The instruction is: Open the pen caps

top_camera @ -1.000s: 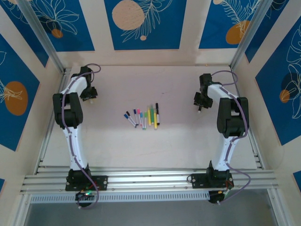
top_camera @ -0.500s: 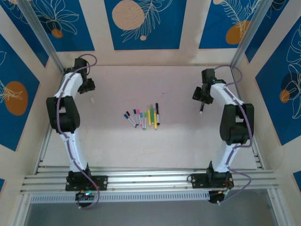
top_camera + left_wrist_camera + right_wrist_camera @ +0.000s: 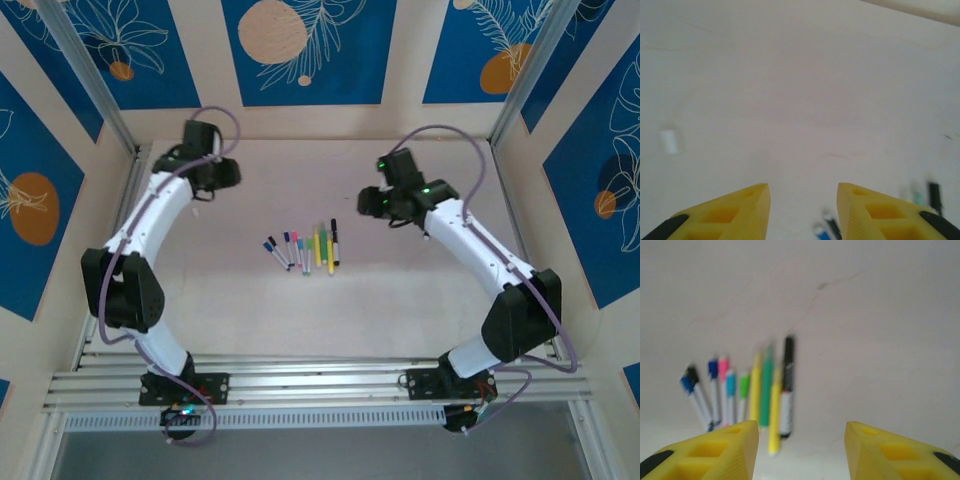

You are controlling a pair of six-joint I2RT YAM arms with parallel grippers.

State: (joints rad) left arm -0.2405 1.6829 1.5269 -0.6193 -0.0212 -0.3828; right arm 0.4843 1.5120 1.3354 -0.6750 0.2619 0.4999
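We see a pale, matt off-white tabletop (image 3: 400, 300) bearing, near its middle, a close row of thin marker pens (image 3: 305, 248) with coloured plastic caps (image 3: 724, 365) at their far ends, and, well apart, a small blurred white piece (image 3: 670, 141).

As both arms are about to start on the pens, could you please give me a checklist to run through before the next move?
1. Left gripper open and empty: ok.
2. Right gripper open and empty: ok.
3. Pens lying in one row mid-table, apart from both grippers: ok.
4. Pen caps seated on their barrels: cannot tell, too blurred.
5. Right gripper centred on the pens: not ok, they lie left of its gap in its wrist view.
6. Small white object near the left gripper identified: cannot tell.
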